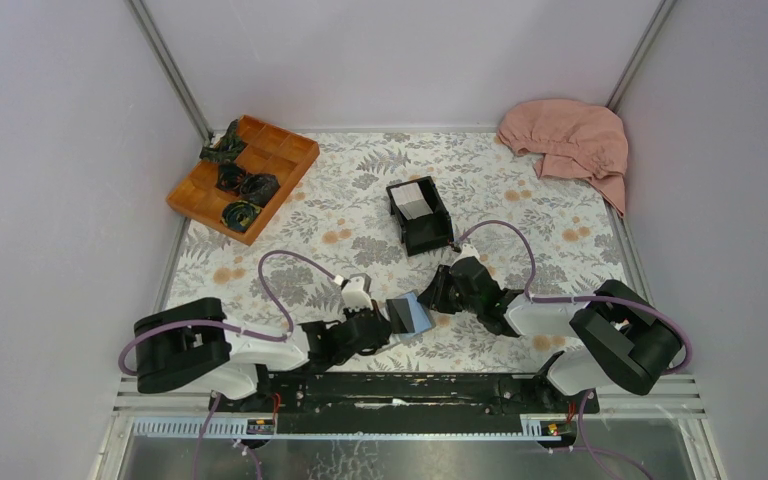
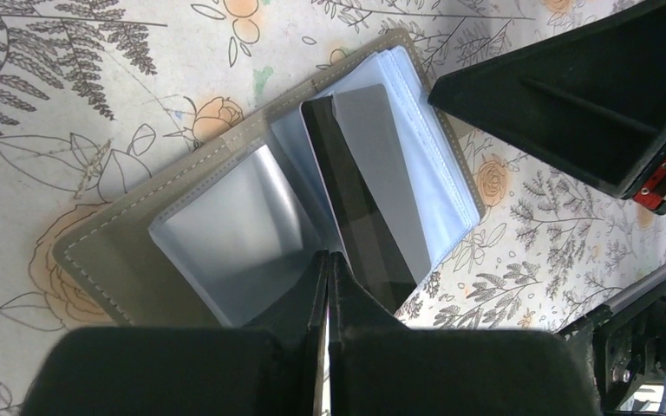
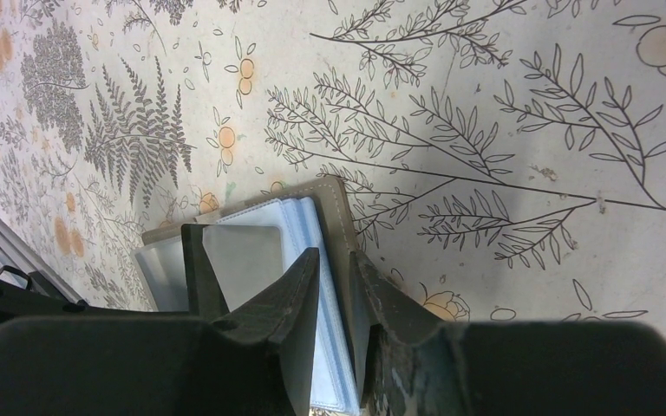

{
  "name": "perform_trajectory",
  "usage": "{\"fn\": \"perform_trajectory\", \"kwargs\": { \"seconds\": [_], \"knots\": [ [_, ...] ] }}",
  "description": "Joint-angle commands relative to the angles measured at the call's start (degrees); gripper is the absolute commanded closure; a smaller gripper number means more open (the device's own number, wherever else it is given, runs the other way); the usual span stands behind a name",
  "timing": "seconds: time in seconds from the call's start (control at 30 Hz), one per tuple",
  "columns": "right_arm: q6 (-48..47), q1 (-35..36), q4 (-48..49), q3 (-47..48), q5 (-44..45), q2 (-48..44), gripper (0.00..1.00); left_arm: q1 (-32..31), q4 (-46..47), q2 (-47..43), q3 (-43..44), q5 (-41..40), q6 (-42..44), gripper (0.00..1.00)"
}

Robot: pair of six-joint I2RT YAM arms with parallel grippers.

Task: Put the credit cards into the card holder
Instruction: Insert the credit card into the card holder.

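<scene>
The card holder (image 1: 412,315) lies open nearside of the black box (image 1: 422,217), my right end effector (image 3: 334,260) pinching its sleeves (image 3: 328,347), my left end effector (image 2: 328,256) pressed together beside 1 credit card (image 2: 377,173) (stiff, slick, I'd guess; take its short edge).

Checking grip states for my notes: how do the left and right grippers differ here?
The left gripper is pinched fully shut; the right gripper stands wider. The left is beside a credit card on the open card holder; the right clamps that holder's sleeve-side edge. Only the right grips something.
</scene>
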Motion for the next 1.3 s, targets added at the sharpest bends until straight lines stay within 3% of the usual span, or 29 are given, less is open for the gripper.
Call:
{"fn": "perform_trajectory", "kwargs": {
  "seconds": [0.0,0.33,0.67,1.27],
  "knots": [
    [-2.25,0.83,-6.95,-0.82,2.96,0.59,0.73,-0.89,-14.42,-0.79,-0.06,0.07,0.69,1.0],
    [-2.46,0.96,-7.19,0.12,2.79,1.3,0.73,-1.11,-21.24,-4.59,1.06,-0.65,1.92,1.0],
    [-2.81,1.12,-7.77,0.45,2.79,1.39,0.73,-1.88,-20.61,2.14,6.52,1.55,5.84,1.0],
    [-2.1,2.27,-6.92,-0.38,3.42,1.39,0.73,-4.19,-21.66,5.15,11.5,-0.08,5.81,1.0]
  ]
}}
